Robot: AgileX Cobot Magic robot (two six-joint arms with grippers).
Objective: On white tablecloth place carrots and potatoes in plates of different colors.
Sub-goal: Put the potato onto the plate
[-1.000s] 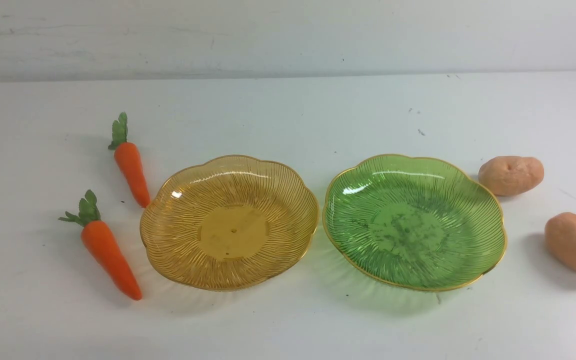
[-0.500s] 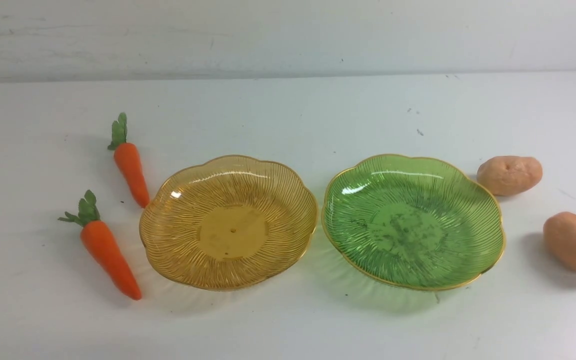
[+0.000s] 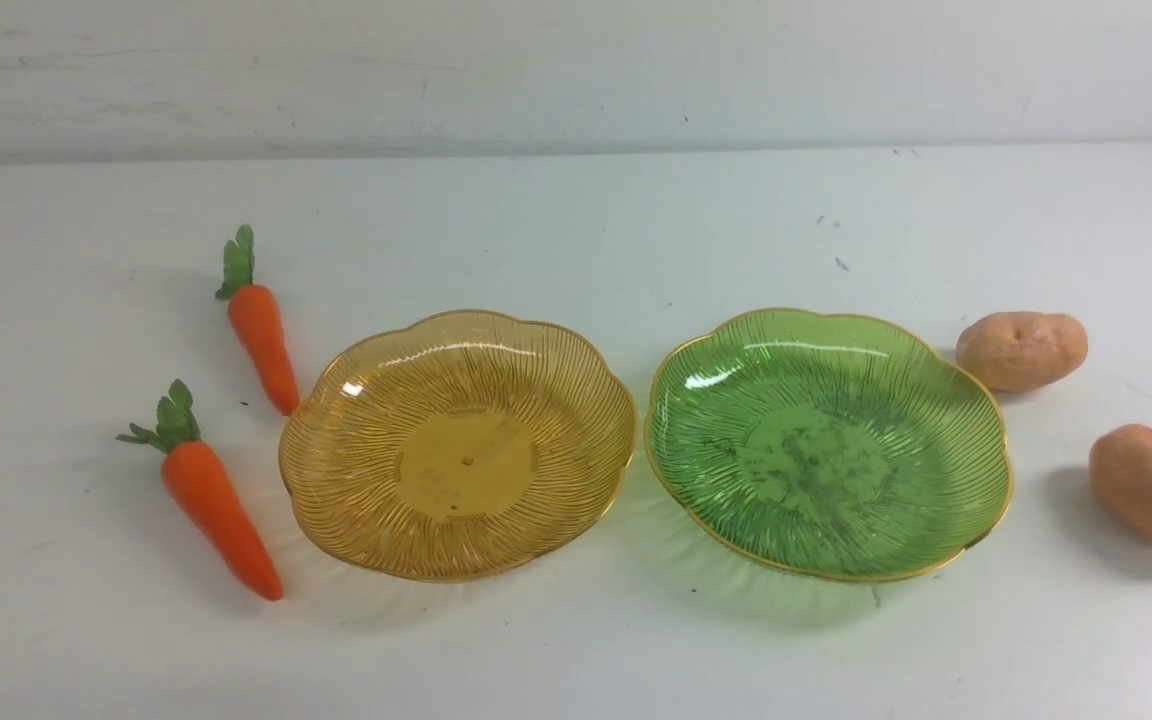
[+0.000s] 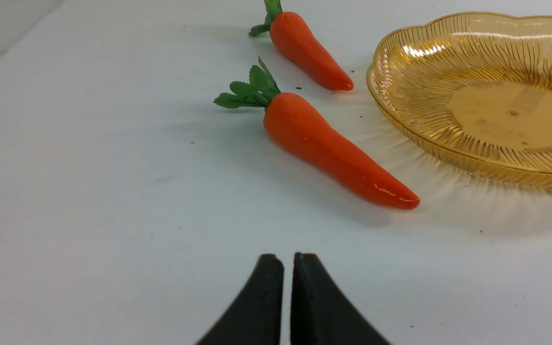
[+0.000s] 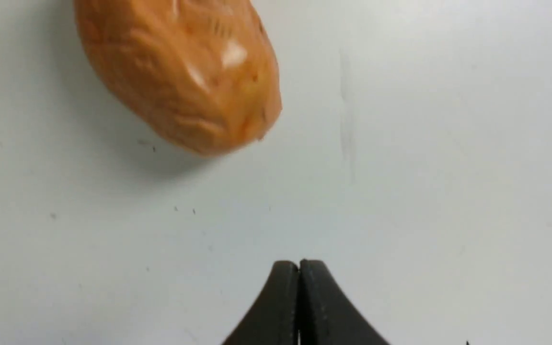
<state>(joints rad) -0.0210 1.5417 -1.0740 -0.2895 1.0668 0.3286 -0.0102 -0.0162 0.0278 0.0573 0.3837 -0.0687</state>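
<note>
Both pairs of my fingers pressed together, empty.
My left fingers (image 4: 276, 275) touch nothing; carrots (image 3: 219, 500) lie nine o'clock of amber plate (image 3: 336, 470). My right fingers (image 5: 288, 280) clear of potatoes (image 3: 1151, 487), three o'clock of green plate (image 3: 936, 400).

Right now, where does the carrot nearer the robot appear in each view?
Front view: the carrot lies lower left, just left of the yellow plate.
Left wrist view: mid-picture, beyond the shut left pincer.
Right wrist view: not in it; only a potato shows.
Shared landmark: the yellow plate, in the front and left wrist views.
</note>
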